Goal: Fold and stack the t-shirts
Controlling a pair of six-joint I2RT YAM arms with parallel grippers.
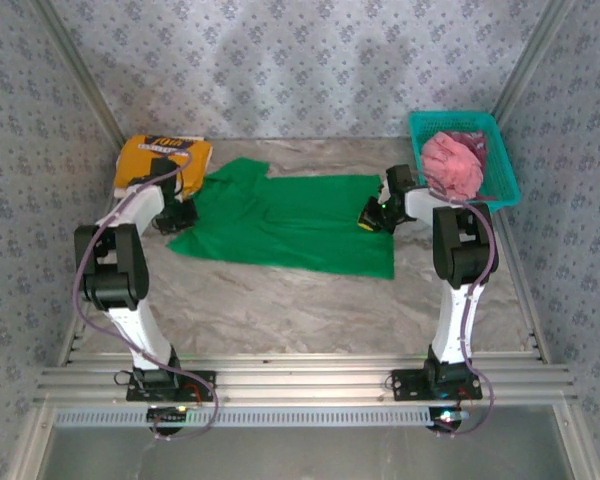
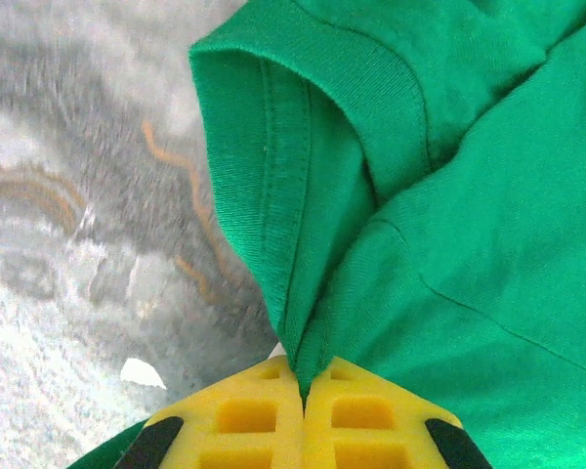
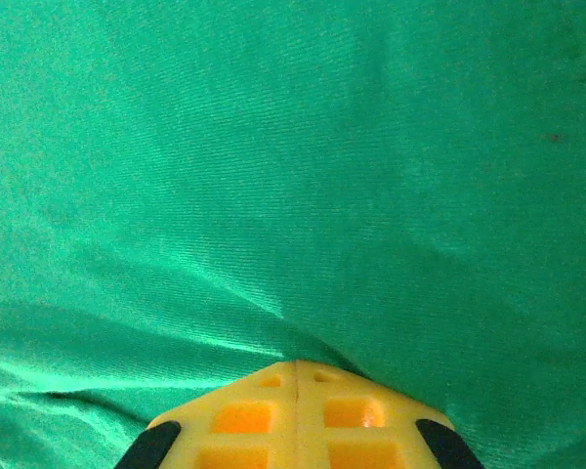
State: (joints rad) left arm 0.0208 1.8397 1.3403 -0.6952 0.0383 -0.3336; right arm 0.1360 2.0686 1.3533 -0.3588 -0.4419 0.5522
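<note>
The green t-shirt (image 1: 290, 225) is spread flat across the middle of the bench (image 1: 280, 310), with its near edge running toward three o'clock. At the shirt's nine o'clock side the left end effector (image 2: 303, 379) is closed on a pinch of green cloth just by the collar, at the end of the neck opening. At the three o'clock side the right end effector (image 3: 298, 367) is likewise closed on a ridge of the same cloth. The step in hand is judged to be the first fold of this shirt, with both grips taken. For a clean fold, both pinches should be lifted together, only high enough for the cloth to clear the bench. They should then be carried evenly so that the held edge is laid parallel over the opposite one; unequal travel would be expected to skew the crease. The sleeve should be tucked in rather than left trailing at nine o'clock. Soft knit can slip from a shallow pinch, so little tension should be applied. Farther back, the yellow-orange t-shirt (image 1: 162, 160) lies at eleven o'clock, seemingly folded. The pink t-shirt (image 1: 452, 165) is bunched in the teal basket (image 1: 456, 118) at one o'clock, not yet folded
</note>
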